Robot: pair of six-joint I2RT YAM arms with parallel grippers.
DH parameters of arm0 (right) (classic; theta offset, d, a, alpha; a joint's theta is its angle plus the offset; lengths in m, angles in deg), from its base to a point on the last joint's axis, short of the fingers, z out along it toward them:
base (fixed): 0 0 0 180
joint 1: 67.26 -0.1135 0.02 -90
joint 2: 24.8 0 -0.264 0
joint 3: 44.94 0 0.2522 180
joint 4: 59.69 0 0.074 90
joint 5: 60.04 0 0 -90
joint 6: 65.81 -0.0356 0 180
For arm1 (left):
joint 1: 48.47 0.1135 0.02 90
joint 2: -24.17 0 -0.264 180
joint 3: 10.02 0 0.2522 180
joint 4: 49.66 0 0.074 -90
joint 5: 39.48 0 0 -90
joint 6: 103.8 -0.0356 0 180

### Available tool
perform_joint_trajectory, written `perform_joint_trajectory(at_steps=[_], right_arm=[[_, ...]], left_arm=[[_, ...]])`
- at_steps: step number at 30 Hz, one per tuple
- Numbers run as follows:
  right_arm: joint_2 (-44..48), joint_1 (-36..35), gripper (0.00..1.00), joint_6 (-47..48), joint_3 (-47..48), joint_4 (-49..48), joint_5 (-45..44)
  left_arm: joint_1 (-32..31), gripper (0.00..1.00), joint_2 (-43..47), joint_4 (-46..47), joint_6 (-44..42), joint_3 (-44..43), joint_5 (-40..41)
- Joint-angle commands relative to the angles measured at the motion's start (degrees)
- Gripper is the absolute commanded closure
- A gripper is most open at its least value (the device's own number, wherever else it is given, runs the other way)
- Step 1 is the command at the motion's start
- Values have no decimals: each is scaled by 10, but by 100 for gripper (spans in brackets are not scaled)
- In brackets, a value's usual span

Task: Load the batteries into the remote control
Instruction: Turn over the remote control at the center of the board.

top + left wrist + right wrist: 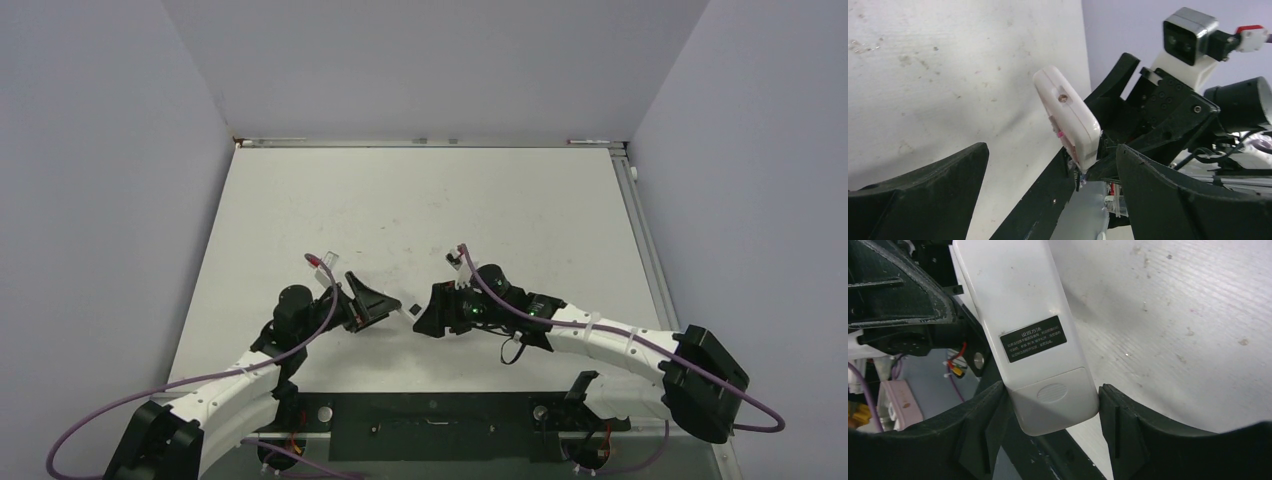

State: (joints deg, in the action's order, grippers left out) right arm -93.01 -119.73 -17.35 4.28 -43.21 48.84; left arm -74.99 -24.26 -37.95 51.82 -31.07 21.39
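Your right pincer (1052, 400) was clamped on one end of the remote control (1018, 295), held above the near middle of the surface (1173, 315). The remote's plain white back, with its black label (1033, 339) and battery cover (1055, 405), faced the wrist camera. Your left pincer (1050, 150) stood apart, just beside the remote's free end.

The remote control (1018, 300) is plain white with a black label (1033, 339) of white lettering, the right pincer (1053, 420) black, the tabletop (1188, 315) off-white with dark specks, the wall (100, 150) pale lilac-grey.
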Motion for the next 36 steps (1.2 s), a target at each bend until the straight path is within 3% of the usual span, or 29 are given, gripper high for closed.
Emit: perform_joint_trajectory(at_steps=[1, 12, 30, 36], right_arm=[[17, 4, 92, -85, -17, -138, 59], [-18, 7, 92, -222, -80, -372, 132], [-55, 7, 92, -291, -116, -489, 131], [-55, 4, 89, -291, -119, -492, 127]], left_arm=[[3, 3, 6, 139, 29, 1, -32], [2, 10, 8, 240, 58, 7, -67], [2, 37, 59, 290, 82, 29, -55], [2, 56, 58, 308, 85, 27, -49]])
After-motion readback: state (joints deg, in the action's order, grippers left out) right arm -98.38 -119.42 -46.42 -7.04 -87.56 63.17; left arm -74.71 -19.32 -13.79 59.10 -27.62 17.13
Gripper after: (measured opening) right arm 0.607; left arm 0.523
